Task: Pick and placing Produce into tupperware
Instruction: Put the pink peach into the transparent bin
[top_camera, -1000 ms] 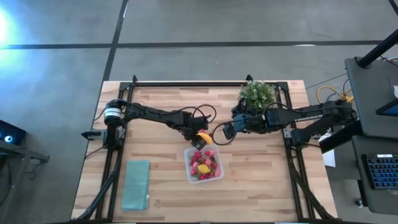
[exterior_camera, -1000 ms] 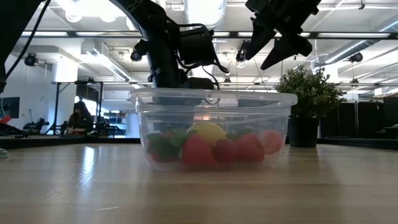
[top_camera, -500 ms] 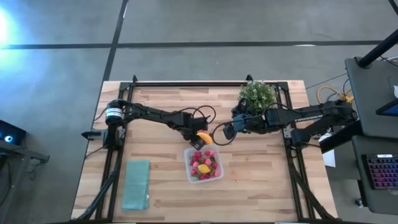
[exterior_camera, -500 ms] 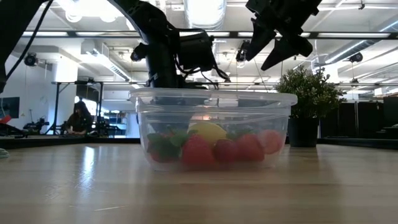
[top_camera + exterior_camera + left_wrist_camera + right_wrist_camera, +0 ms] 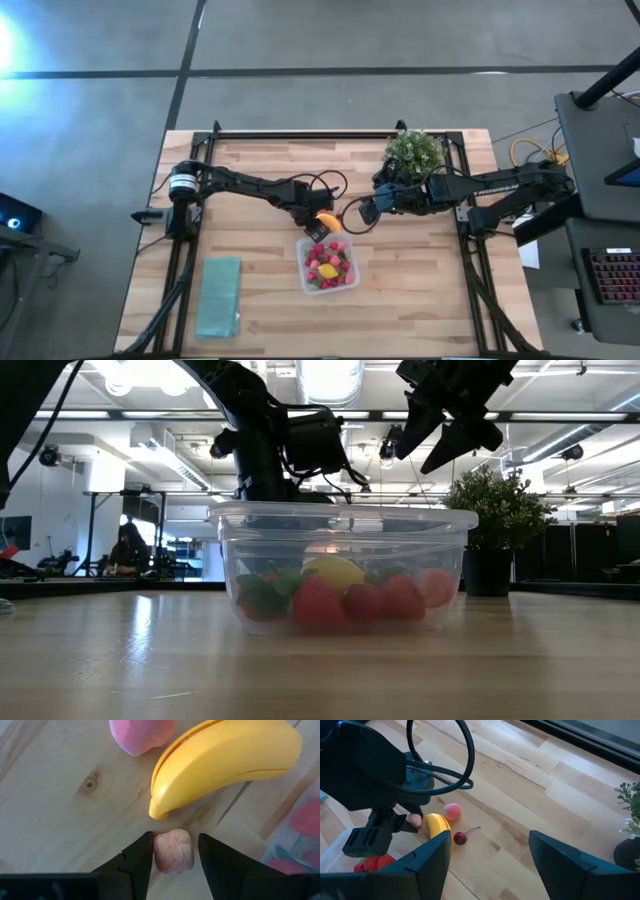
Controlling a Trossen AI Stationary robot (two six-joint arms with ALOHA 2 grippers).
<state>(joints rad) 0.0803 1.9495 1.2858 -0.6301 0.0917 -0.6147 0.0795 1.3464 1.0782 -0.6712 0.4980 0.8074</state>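
My left gripper (image 5: 174, 851) is down at the table just behind the tupperware (image 5: 327, 264), fingers part open around a small pale pink piece (image 5: 172, 851). Banana (image 5: 225, 757) lies just beside it, a pink fruit (image 5: 142, 735) past that, a cherry (image 5: 459, 838) near both. Box holds red strawberries (image 5: 328, 261) & a lemon (image 5: 327, 271). My right gripper (image 5: 356, 213) hangs near the plant (image 5: 412, 151), fingers spread apart, empty.

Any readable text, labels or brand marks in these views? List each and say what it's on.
None can be read.
Right arm: pale lettering along the link, too small to read.
Tupperware, banana and green mat: no print seen.
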